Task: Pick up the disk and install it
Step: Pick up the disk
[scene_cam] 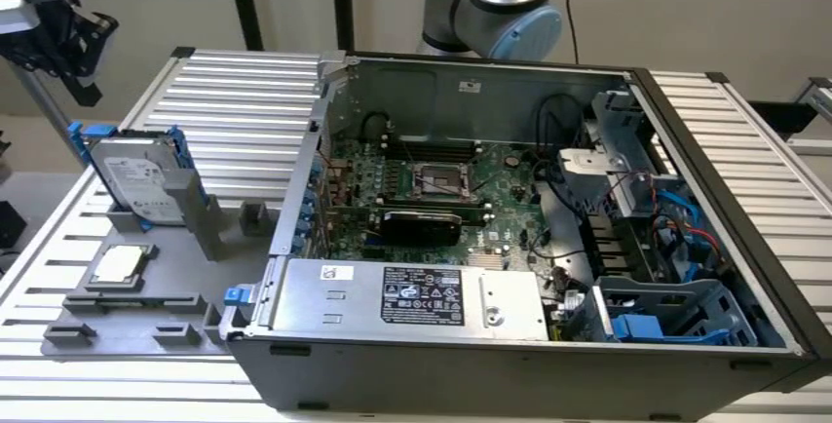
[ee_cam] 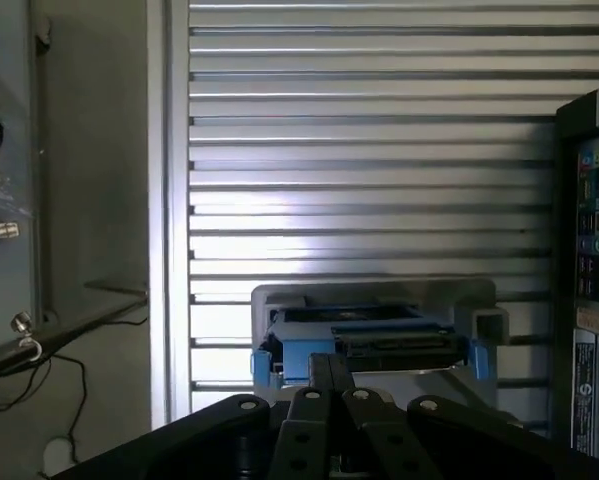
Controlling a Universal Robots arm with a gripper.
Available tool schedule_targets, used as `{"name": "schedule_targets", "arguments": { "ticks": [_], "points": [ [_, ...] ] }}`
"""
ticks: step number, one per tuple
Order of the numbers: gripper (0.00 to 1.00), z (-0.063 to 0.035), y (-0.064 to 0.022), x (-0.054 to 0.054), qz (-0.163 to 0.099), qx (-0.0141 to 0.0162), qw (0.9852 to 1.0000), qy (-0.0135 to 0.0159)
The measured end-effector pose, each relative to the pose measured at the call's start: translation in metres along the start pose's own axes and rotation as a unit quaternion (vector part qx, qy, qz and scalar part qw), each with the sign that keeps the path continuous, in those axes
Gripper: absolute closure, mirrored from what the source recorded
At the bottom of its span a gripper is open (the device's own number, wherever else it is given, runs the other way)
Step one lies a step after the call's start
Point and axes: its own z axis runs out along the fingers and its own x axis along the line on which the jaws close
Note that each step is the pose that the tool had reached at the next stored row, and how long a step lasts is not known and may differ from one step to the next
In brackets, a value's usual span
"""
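Disk [scene_cam: 134,177] stands upright in its grey rack [scene_cam: 195,216] by the table's [scene_cam: 247,92] edge, exterior view's left, untouched. Gripper [ee_cam: 331,372] hangs well apart, fingers pressed together, empty. Approach step, I'd judge; grasping calls for spreading them.

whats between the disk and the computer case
In the exterior view: the stand's grey upright, a small grey block and bare table slats, between the disk and the computer case.
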Motion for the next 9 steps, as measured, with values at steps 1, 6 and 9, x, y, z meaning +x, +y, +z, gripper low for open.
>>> {"name": "schedule_targets", "arguments": {
  "ticks": [1, 6, 9],
  "points": [
    [1.0, 0.0004, 0.0, 0.0, -0.009, 0.0, 1.0, 0.0011],
    [1.0, 0.0025, -0.0002, 0.0, -0.063, -0.0005, 0.998, 0.0057],
    [1.0, 0.0034, -0.0002, 0.0, -0.091, -0.0007, 0.9959, 0.0069]
  ]
}}
